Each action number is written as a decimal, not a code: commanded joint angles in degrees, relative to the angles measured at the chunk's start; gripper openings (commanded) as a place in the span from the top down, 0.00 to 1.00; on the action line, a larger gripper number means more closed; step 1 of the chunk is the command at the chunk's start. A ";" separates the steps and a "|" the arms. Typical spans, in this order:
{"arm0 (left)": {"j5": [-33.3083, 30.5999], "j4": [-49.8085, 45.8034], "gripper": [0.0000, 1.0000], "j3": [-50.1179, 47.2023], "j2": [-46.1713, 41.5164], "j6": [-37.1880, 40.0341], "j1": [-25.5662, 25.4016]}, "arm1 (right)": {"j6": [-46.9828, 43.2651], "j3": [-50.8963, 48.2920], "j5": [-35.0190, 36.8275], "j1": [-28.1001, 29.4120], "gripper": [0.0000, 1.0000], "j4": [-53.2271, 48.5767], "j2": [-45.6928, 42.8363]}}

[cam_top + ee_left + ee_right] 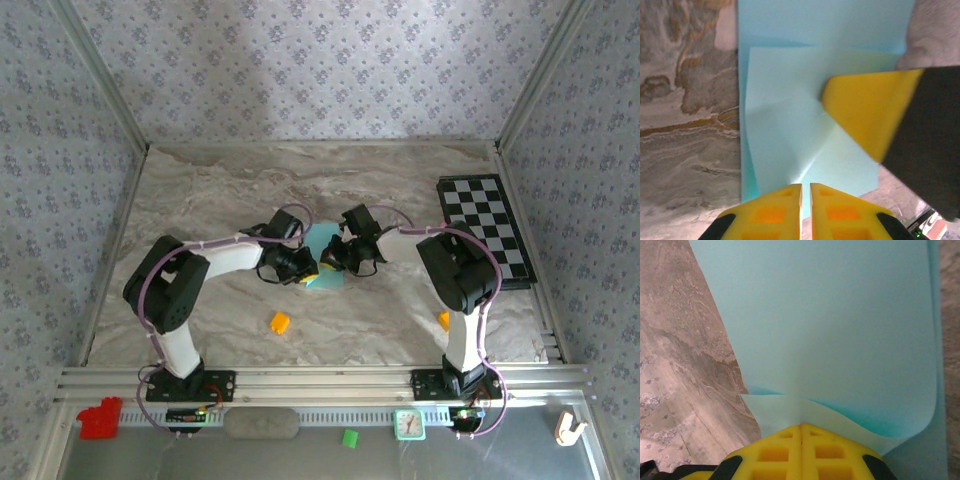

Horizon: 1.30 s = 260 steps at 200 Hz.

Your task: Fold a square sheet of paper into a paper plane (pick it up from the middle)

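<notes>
Right wrist: right tool (801,432) nips the teal paper (830,325)

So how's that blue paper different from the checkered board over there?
The blue paper is plain teal; the checkered board has black and white squares. The paper looks smaller and creased, a flap curling up; the board lies flat. The paper sits mid-table, the board by the right edge. Both rest on the marble table.

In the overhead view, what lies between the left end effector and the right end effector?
The teal-blue square sheet of paper lies between the left end effector and the right end effector, as the top external view shows.
</notes>
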 commanded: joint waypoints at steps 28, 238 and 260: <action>-1.80 -4.25 0.87 1.52 1.70 3.16 -0.69 | 0.68 -1.17 7.48 -0.45 0.99 -9.76 4.51; -5.10 -15.06 0.95 -2.93 0.70 13.31 -0.52 | -0.94 -0.75 7.36 -1.33 0.99 -10.98 5.89; -6.37 -18.84 0.96 -2.81 -0.26 15.97 -0.28 | -0.95 -0.74 7.57 -1.34 0.99 -11.12 5.70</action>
